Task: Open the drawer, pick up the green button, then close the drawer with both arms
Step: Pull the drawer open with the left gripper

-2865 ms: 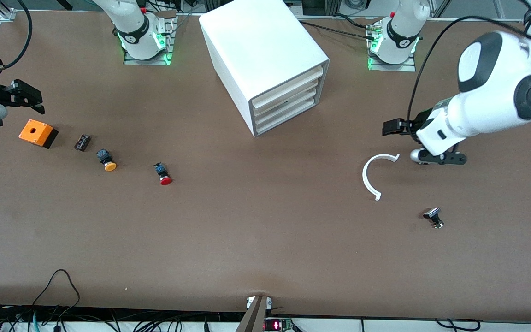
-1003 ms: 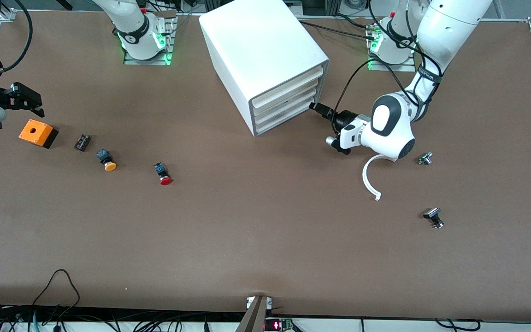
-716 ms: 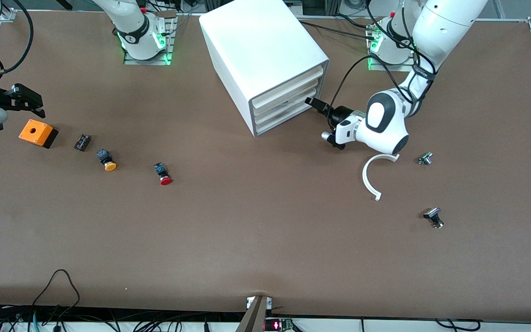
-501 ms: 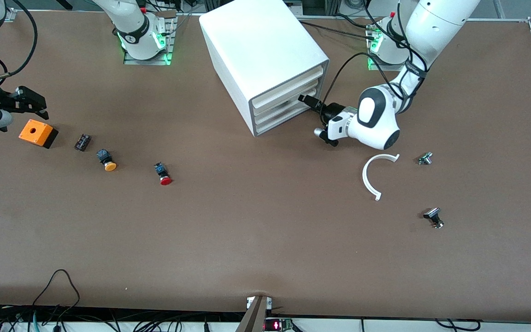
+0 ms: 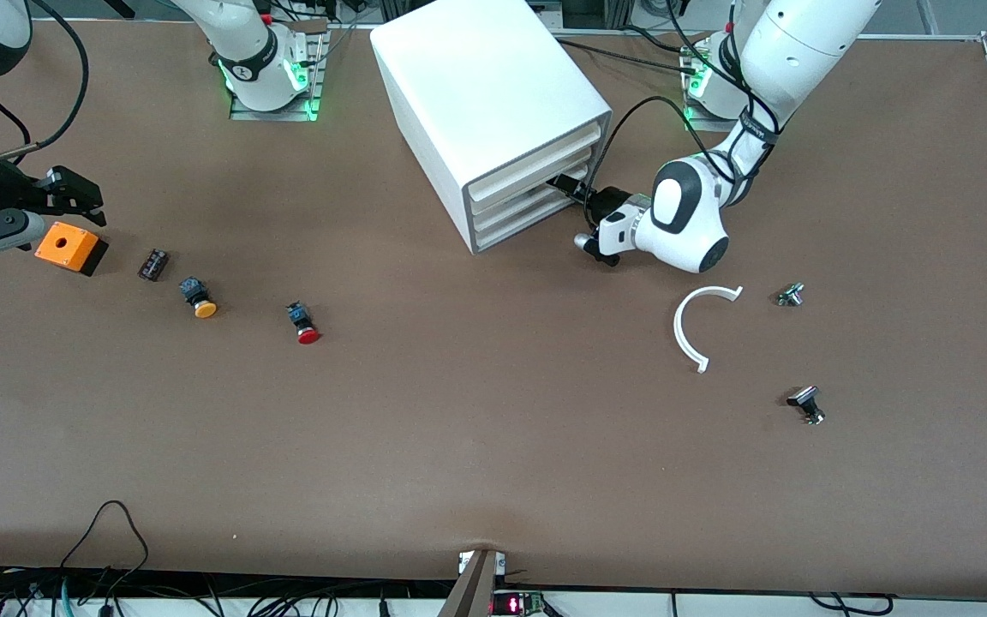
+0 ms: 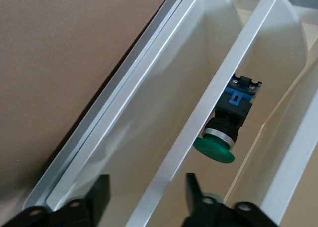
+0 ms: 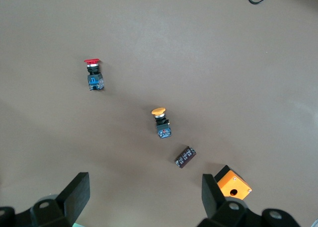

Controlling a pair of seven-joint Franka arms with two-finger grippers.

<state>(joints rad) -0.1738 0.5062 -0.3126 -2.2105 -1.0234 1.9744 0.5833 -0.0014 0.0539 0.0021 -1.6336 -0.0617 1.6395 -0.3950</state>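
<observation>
Toward the right arm's end — orange box [image 5: 70,247], orange-capped button [image 5: 199,298], red-capped button [image 5: 302,323].

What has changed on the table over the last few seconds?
The left arm swung in from its end of the table; the left gripper, fingers open, now sits at the cabinet's drawer fronts, the green button visible inside. The right gripper shifted slightly near the orange box. The drawers remain shut; loose parts stayed put.
</observation>
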